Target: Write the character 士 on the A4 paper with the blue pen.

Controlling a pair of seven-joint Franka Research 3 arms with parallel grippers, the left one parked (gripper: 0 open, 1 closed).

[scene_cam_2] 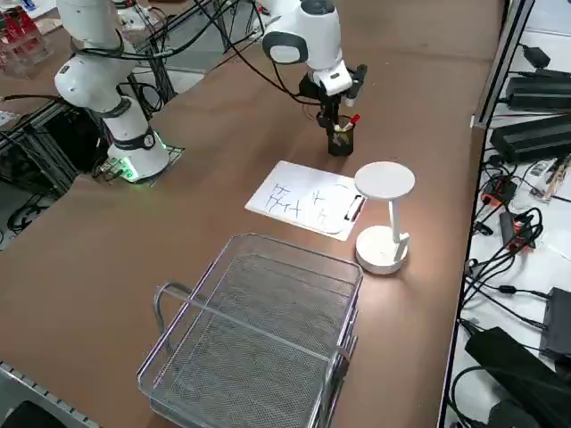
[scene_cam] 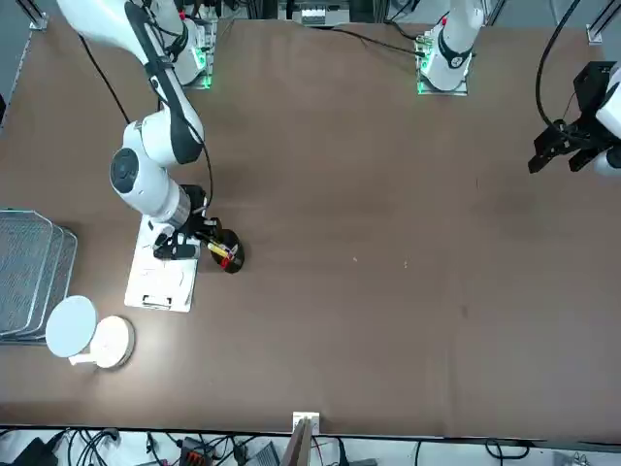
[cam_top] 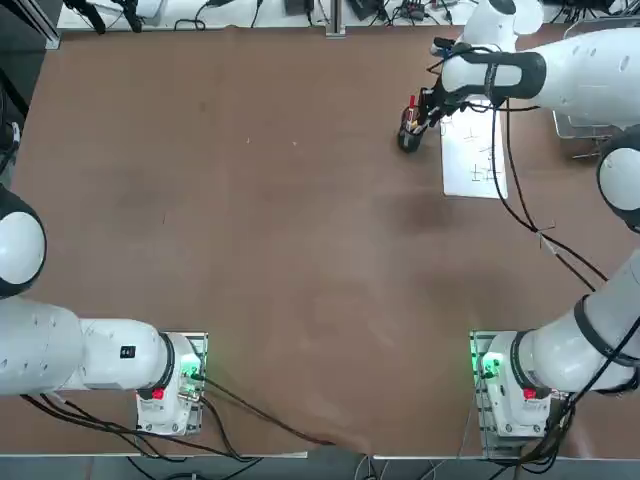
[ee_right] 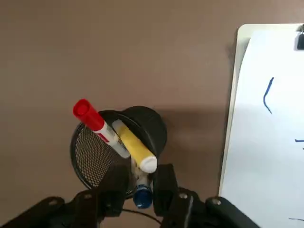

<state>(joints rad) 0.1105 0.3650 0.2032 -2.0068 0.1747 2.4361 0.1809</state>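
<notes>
Currently, the right pincer (ee_right: pixel 141 183) stands open, the blue pen (ee_right: pixel 143 195) between its 2 fingers (ee_right: pixel 164 184).

in the black round mesh cup (ee_right: pixel 90 159): red-capped marker (ee_right: pixel 99 124), yellow marker (ee_right: pixel 135 145), blue-ended pen (ee_right: pixel 142 194); right of it, white paper sheet (ee_right: pixel 266 156) on flat white clipboard (ee_right: pixel 231 116).

Brown surface (cam_top: pixel 300 250) smooth, low sheen; holder (ee_right: pixel 90 156) of black mesh; big basket (scene_cam_2: pixel 241 339) of silvery wire mesh; A4 paper (ee_right: pixel 270 128) matt white; clip (ee_right: pixel 300 42) dark metal; red-capped marker (ee_right: pixel 97 121) plastic, cap glossy; white stand (scene_cam_2: pixel 384 214) smooth.
</notes>
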